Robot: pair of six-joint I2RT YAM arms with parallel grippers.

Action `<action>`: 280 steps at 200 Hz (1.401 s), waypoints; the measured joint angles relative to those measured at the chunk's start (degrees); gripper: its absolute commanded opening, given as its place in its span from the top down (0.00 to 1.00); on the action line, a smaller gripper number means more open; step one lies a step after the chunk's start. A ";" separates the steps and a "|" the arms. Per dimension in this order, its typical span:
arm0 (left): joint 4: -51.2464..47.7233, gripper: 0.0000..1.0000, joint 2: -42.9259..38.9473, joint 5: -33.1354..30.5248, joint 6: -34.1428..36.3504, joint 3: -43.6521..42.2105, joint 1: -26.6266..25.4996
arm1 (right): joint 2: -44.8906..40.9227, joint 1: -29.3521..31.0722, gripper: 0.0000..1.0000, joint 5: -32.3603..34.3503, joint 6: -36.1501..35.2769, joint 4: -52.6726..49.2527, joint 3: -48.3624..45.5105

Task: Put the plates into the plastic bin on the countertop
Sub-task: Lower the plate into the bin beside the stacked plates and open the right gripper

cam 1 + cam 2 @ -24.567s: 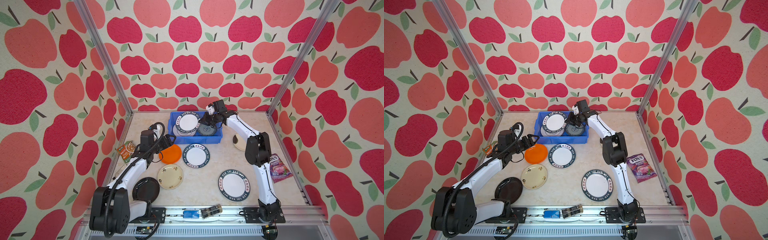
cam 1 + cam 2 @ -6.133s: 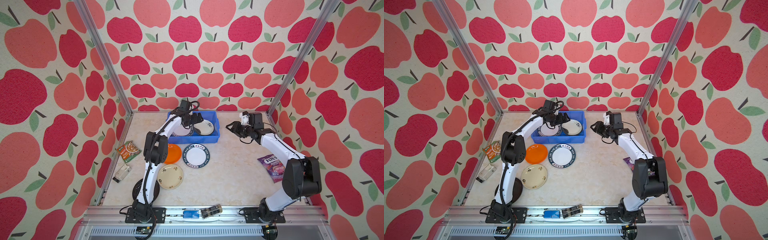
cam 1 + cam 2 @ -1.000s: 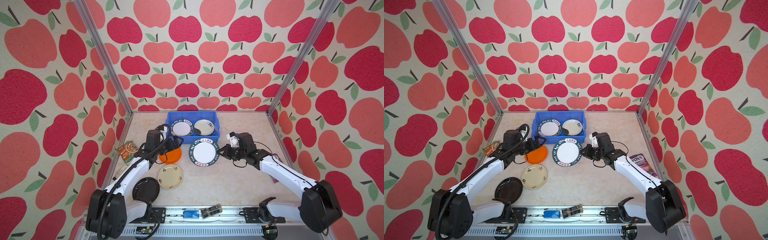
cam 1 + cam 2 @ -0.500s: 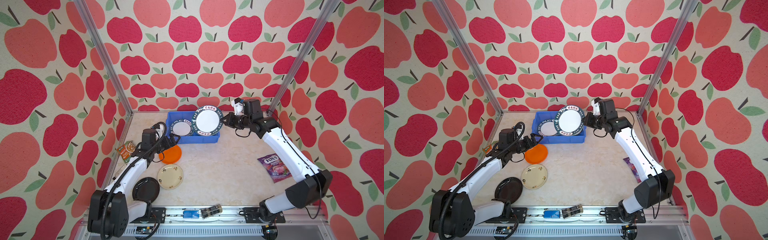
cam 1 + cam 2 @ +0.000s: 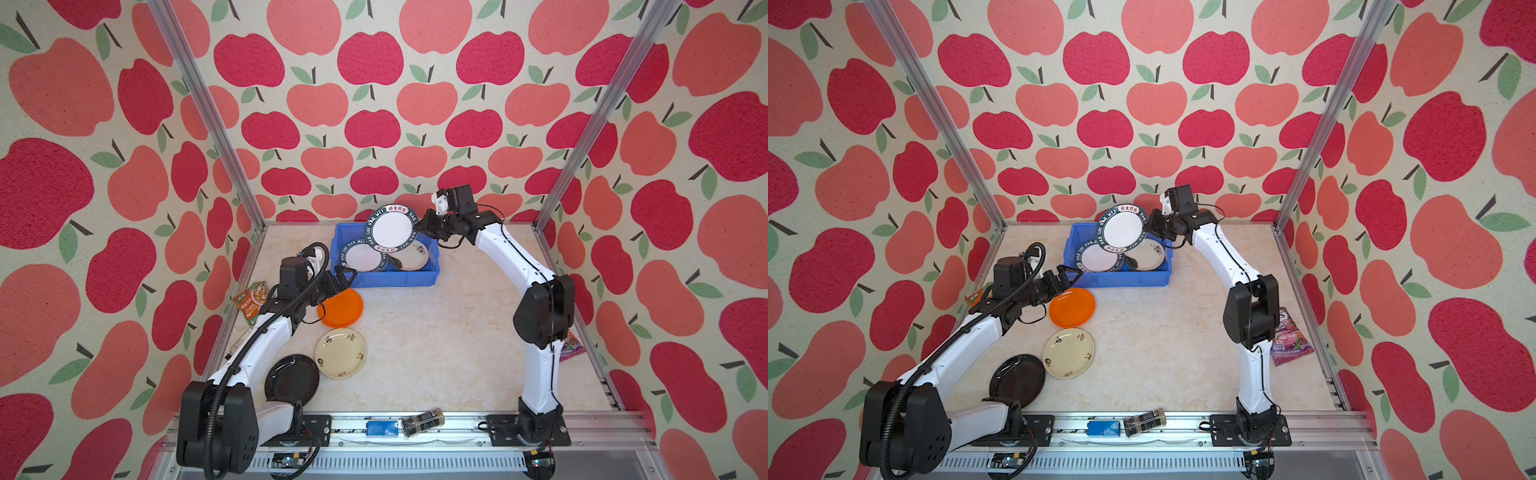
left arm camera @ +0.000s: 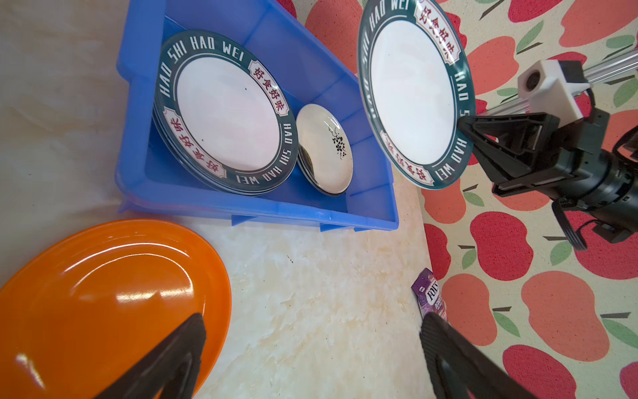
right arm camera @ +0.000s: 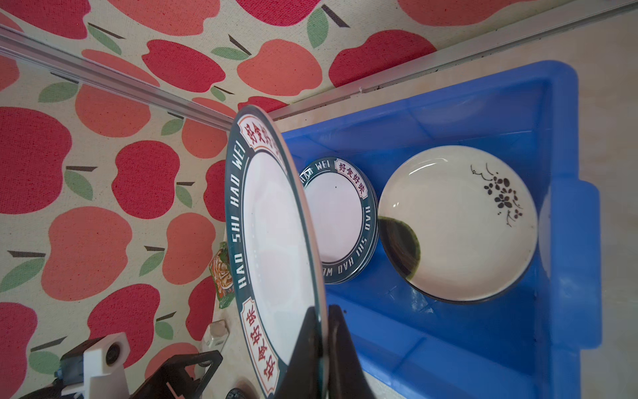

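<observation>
lettered plate held over the bin, left claw spread above the orange plate

the right claw is pressed together on the rim of a lettered plate, white with a dark rim. it holds the plate clear of everything, tilted steeply up on edge above the back half of the blue bin. in the right wrist view the two black fingers pinch the plate's edge from either side, with the bin's floor below.

the bin stands on the desk near the back wall. inside it, on the left, lies a stack of lettered plates. just beside the stack, on the right, sits a flower plate with a darker plate under it.

the left claw is spread wide and holds nothing. it hangs by the bin's front left corner, over the back edge of the orange plate. in the left wrist view one finger lies over the orange plate and the other over bare desk; whether it touches the plate cannot be told.

three plates lie on the desk outside the bin, in a loose line running towards the front left: the orange plate, then a cream plate, then a black plate partly under the left arm. a purple snack packet lies by the right rail.
</observation>
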 measured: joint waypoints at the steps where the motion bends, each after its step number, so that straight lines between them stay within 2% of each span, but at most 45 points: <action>1: 0.00 0.01 0.00 0.00 0.00 0.00 0.02 | 0.13 0.02 1.00 -0.02 0.02 -0.02 0.13; 138: 1.99 0.01 0.61 0.61 -0.59 -1.88 0.63 | 26.84 3.48 1.00 -7.65 4.48 3.50 19.89; 280: 5.16 0.00 3.98 1.01 -1.55 -3.30 0.90 | 32.17 4.22 1.00 -8.55 4.55 -0.15 26.12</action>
